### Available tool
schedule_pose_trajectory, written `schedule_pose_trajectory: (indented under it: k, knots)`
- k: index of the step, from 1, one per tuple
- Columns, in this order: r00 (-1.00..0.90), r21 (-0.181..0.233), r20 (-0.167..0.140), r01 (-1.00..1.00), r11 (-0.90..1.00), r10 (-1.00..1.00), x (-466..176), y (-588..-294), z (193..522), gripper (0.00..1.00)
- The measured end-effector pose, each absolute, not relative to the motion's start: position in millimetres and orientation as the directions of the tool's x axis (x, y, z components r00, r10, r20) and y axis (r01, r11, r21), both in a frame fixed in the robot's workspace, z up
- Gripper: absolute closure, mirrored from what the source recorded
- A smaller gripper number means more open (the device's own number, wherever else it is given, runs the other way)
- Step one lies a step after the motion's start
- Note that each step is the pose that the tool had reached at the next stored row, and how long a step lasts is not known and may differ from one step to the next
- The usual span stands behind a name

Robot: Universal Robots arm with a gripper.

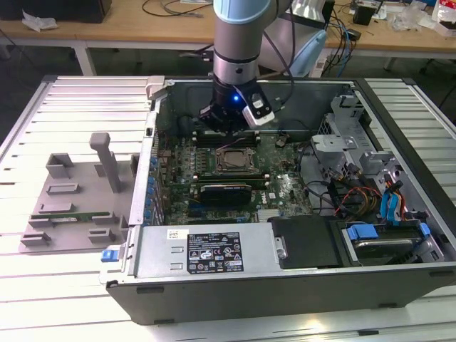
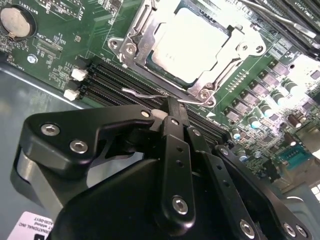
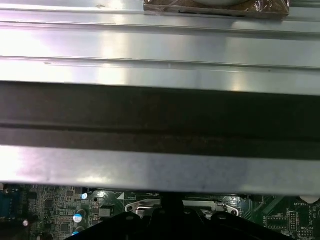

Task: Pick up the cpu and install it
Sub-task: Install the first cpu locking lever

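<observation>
Over socket: gripper [image 2: 167, 107] sits just above the mem slots [image 2: 107, 80] beside the socket [image 1: 236, 160], inside the case [image 1: 399, 278].
cpu: cpu [image 2: 192, 42] lies flat in socket, frame [image 2: 131, 36] around it, looks seated.
pincer: fingers pressed together, narrow, nothing held.
lever: thin wire lever [image 2: 145, 93] right by fingertip.
risk: fingertip prob. snags lever or scrapes slots if arm drifts sideways; pressing on lid w/ frame unlatched could tilt cpu, bend pins.

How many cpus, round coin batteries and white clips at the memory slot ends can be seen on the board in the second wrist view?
cpu, seated in its socket: 1
coin battery: 1
white slot clips: 2
Total: 4
</observation>
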State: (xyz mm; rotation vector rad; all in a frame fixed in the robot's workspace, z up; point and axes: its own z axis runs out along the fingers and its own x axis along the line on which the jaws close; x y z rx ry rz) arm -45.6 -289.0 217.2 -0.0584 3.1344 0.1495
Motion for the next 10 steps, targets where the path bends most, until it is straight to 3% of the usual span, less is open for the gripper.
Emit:
schedule_pose_trajectory:
  k: [10]
  knots:
    - [-0.999,0.095,-0.005,-0.037,0.995,-0.037,-37.9,-289.0,211.6,0.89]
